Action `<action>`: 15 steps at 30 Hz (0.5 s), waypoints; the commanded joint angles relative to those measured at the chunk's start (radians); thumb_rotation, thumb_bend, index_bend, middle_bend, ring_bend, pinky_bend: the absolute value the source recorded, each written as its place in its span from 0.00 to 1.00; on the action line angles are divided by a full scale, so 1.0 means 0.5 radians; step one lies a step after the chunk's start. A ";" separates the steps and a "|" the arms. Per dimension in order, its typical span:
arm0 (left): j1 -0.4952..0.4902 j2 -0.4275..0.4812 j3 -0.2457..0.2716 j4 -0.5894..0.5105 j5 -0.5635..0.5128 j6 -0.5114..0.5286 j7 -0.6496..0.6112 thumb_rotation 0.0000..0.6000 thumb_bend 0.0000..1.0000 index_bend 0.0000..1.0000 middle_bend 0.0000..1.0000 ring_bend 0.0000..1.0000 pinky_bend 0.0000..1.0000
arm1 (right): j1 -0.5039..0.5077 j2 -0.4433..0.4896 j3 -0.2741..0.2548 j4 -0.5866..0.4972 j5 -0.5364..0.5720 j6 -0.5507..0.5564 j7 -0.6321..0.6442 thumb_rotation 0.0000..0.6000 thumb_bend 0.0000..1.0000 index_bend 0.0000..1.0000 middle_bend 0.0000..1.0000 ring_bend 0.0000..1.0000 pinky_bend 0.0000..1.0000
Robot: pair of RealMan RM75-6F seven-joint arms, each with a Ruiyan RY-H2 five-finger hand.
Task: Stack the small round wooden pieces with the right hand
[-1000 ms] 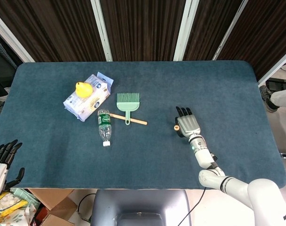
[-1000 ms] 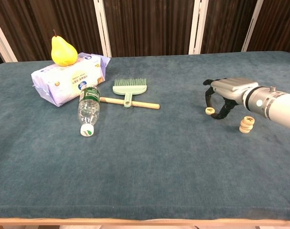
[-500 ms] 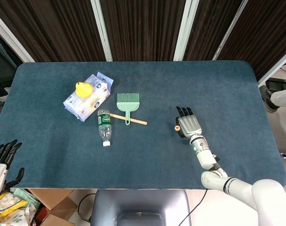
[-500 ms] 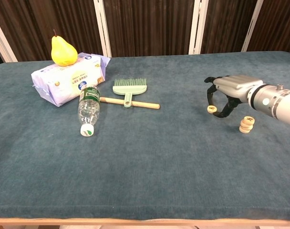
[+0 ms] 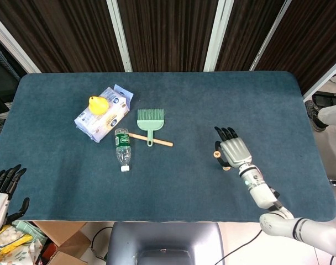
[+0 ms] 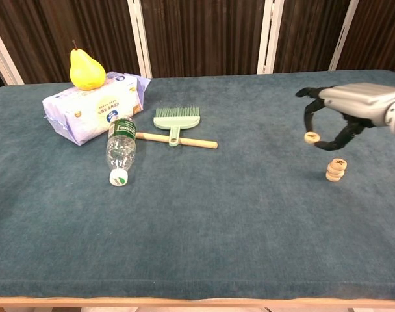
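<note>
We see no real containers here: the nearest is a wipes pack (image 6: pixel 93 105) far left on the table (image 6: pixel 204 221), with a pear (image 6: pixel 86 67) sitting on top of it. A bottle (image 6: pixel 120 151) lies on its side just right of the pack, cap toward the near edge, and a hand brush (image 6: pixel 177 125) lies beside it, bristles pointing away, with a wooden stick (image 6: pixel 177 140) running left-right across its handle.

The right hand (image 6: pixel 344 110) is raised off the cloth on the right side, palm down, fingers curled downward and pinching one round wooden piece (image 6: pixel 311 137) between thumb and a fingertip (the other fingers hang apart). That disc sits roughly flat, face up, above and left of the stack (image 6: pixel 336 169), not touching it. The stack stands upright on the cloth, its top disc slightly tilted.

The left hand (image 5: pixel 3 190) hangs off the table's near-left corner, fingers apart, holding nothing. We see open cloth all around the stack, which stands well in from the right edge.
</note>
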 commanded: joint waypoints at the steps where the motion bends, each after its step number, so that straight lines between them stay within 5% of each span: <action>1: -0.001 0.000 0.000 0.000 0.000 -0.002 0.000 1.00 0.48 0.00 0.00 0.00 0.00 | -0.080 0.084 -0.069 -0.086 -0.095 0.097 -0.004 1.00 0.46 0.62 0.08 0.00 0.00; 15: -0.007 0.000 0.001 -0.002 -0.010 -0.023 0.002 1.00 0.48 0.00 0.00 0.00 0.00 | -0.146 0.079 -0.154 0.018 -0.173 0.080 0.011 1.00 0.46 0.62 0.08 0.00 0.00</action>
